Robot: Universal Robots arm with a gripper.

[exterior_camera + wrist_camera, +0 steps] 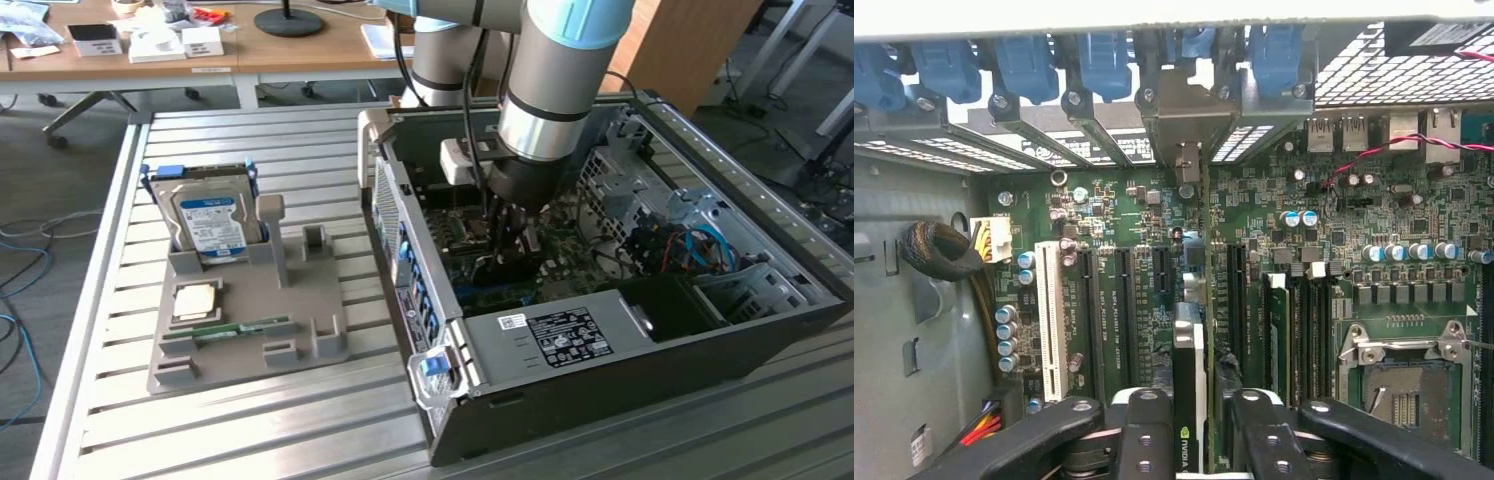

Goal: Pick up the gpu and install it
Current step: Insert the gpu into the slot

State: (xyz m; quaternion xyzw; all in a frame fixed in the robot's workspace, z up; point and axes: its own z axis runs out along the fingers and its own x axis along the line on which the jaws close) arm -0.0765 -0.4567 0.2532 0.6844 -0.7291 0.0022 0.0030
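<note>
Gripper (1189, 425) astride upright gpu (1189, 360) — edge-on

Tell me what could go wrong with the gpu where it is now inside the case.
The gpu stands edge-on between the gripper fingers above the motherboard slots. If it's off line with its slot, pressing could bend the board. Its bracket end sits near the rear slot covers and could catch there. A loosening grip might let it tilt.
</note>
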